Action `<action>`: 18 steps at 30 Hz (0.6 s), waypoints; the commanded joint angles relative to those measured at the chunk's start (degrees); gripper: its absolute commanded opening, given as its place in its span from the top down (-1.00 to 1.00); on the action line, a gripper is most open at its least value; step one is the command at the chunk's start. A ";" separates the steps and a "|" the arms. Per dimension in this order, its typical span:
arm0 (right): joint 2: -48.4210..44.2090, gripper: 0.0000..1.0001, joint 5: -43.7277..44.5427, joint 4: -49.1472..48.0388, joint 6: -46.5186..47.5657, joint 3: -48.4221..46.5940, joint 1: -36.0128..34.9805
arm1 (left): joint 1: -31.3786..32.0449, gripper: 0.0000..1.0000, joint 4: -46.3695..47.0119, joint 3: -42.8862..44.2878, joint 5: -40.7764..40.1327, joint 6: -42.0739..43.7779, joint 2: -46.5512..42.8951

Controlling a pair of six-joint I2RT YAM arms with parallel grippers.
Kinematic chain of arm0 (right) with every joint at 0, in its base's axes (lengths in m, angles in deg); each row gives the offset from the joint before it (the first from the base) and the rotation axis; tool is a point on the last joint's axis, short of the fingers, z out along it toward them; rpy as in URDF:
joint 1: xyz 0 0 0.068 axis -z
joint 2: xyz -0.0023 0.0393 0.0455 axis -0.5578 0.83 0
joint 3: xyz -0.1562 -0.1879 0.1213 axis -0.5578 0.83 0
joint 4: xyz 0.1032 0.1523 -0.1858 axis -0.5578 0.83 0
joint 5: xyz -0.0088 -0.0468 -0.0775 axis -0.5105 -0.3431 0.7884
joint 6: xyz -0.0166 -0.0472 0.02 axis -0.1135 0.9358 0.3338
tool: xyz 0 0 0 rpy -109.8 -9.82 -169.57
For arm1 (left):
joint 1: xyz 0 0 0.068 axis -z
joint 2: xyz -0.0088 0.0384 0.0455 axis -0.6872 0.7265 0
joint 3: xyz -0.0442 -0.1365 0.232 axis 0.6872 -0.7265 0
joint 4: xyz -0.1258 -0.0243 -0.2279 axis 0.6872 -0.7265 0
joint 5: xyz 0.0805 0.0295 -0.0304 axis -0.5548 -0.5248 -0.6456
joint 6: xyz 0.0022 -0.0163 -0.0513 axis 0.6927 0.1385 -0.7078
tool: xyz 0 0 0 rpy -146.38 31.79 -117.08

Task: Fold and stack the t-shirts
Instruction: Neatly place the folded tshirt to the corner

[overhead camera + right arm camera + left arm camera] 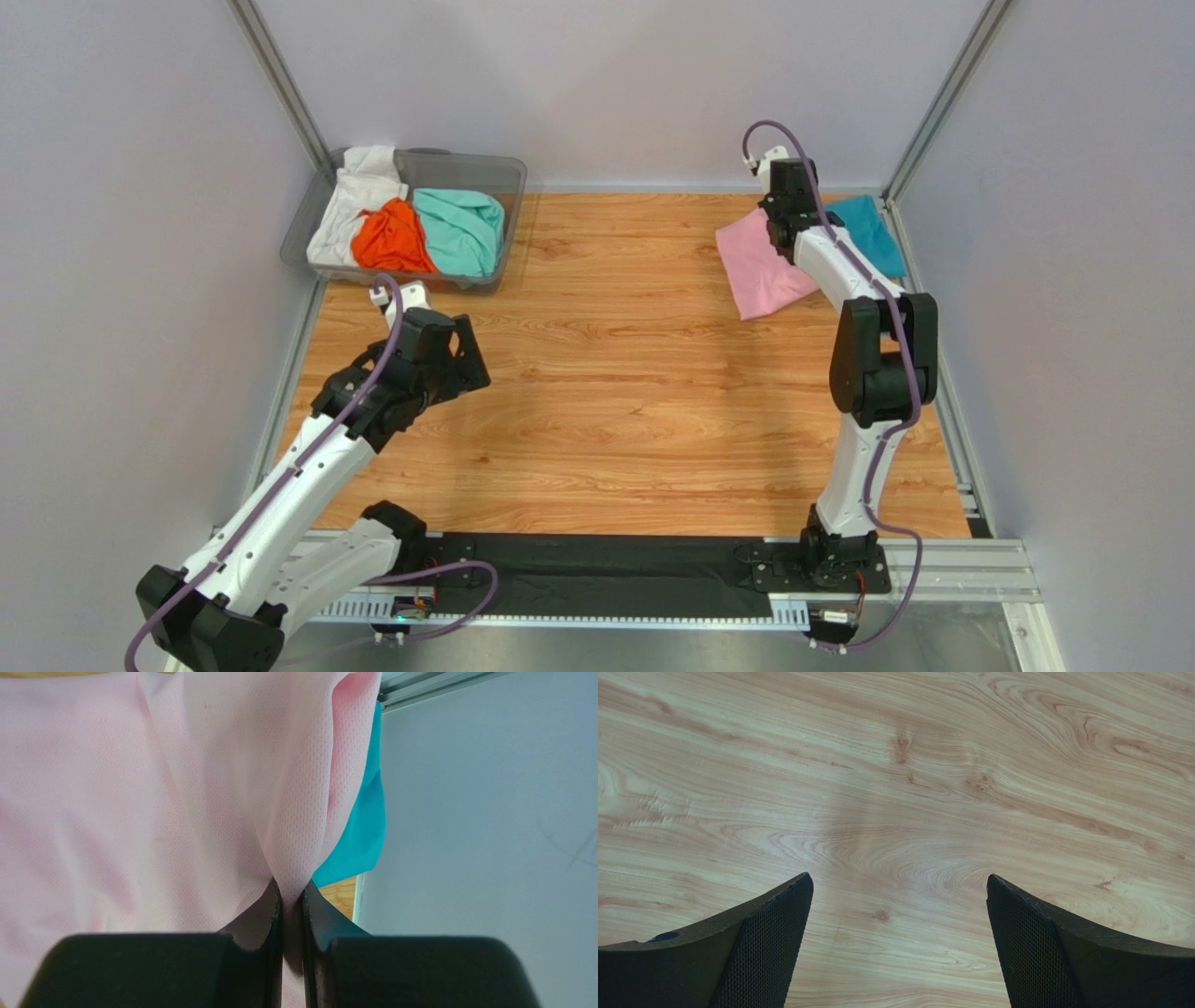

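A folded light pink t-shirt (762,262) lies at the table's far right corner, partly over a teal-blue t-shirt (871,233). My right gripper (774,213) is at the pink shirt's far edge, shut on a pinch of its fabric; in the right wrist view the pink cloth (210,791) bunches into the closed gripper (291,890) and the teal shirt (359,833) shows behind. White (351,196), orange (392,237) and mint-green (460,228) t-shirts lie in a bin. My left gripper (446,350) hangs open over bare wood, its fingers (766,938) wide apart with nothing between.
The clear plastic bin (508,177) stands at the far left corner. Grey walls and metal frame rails (926,112) close the table in on three sides. A black strip (589,567) runs along the near edge between the arm bases.
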State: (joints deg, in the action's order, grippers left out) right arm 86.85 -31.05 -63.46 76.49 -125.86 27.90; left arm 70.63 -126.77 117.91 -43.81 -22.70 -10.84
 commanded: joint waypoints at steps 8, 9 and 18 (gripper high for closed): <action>-3.12 1.00 5.02 -1.14 3.16 -7.81 0.20 | -0.42 -0.99 -1.34 1.29 -2.32 -0.95 -0.31; -3.55 1.00 5.20 -0.69 3.07 -8.08 0.20 | -0.42 -0.99 -1.34 1.29 -2.32 -1.04 -0.31; -4.35 1.00 6.78 1.60 2.28 -13.26 0.99 | -0.50 -0.99 -1.34 1.55 -2.59 -1.30 0.13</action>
State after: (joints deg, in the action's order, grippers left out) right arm 86.00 -26.53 -62.02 78.98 -134.80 28.12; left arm 70.52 -127.95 117.91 -45.32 -23.29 -10.67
